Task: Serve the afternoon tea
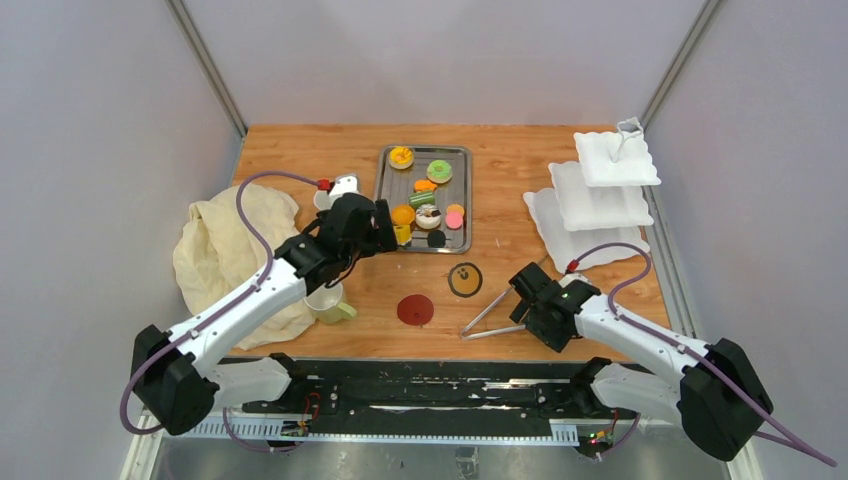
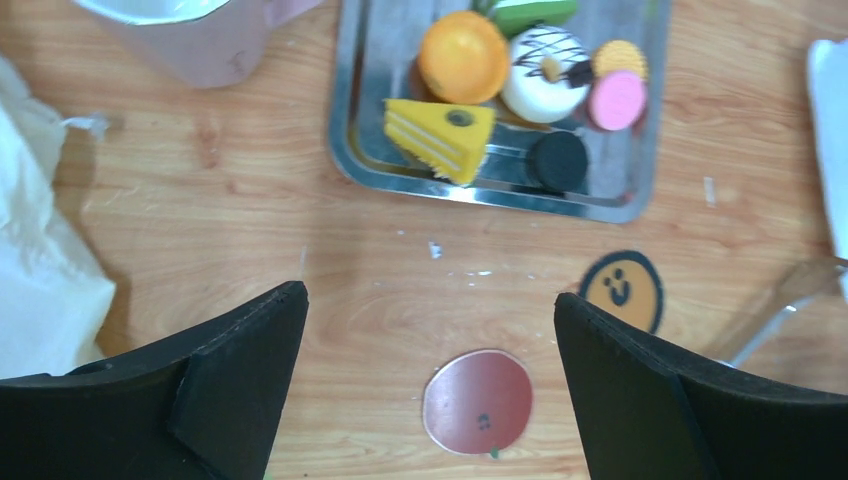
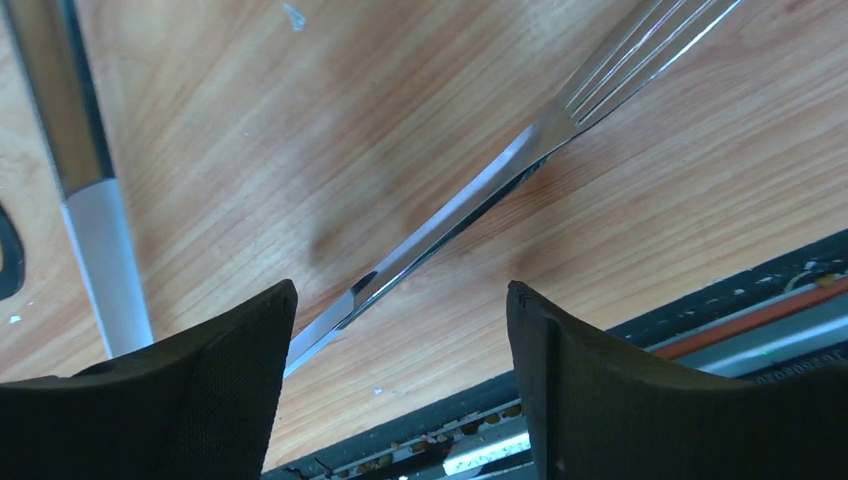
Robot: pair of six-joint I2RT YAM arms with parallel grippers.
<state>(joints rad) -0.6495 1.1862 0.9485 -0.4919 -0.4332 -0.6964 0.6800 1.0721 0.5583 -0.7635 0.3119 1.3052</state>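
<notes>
Colourful pastries lie on the steel tray (image 1: 467, 190): a green donut (image 1: 439, 171), orange tarts (image 1: 401, 157), a pink disc (image 1: 454, 221). The left wrist view shows a yellow cake slice (image 2: 440, 130), an orange tart (image 2: 462, 55) and the pink disc (image 2: 617, 98). My left gripper (image 1: 388, 232) (image 2: 428, 296) is open and empty, above the table by the tray's near left corner. One pale mug (image 1: 327, 303) stands under the left arm, another (image 1: 340, 188) behind it. The red coaster (image 1: 415, 309) (image 2: 477, 400) and the orange coaster (image 1: 465, 279) (image 2: 622, 288) lie flat. The white tiered stand (image 1: 600, 195) stands at the right. My right gripper (image 1: 522, 292) (image 3: 400, 290) is open, low over the metal tongs (image 1: 492, 317) (image 3: 470, 190).
A crumpled cream cloth (image 1: 225, 250) lies at the left, under the left arm. The tongs lie near the table's front edge (image 3: 560, 340). Grey walls close in both sides and the back.
</notes>
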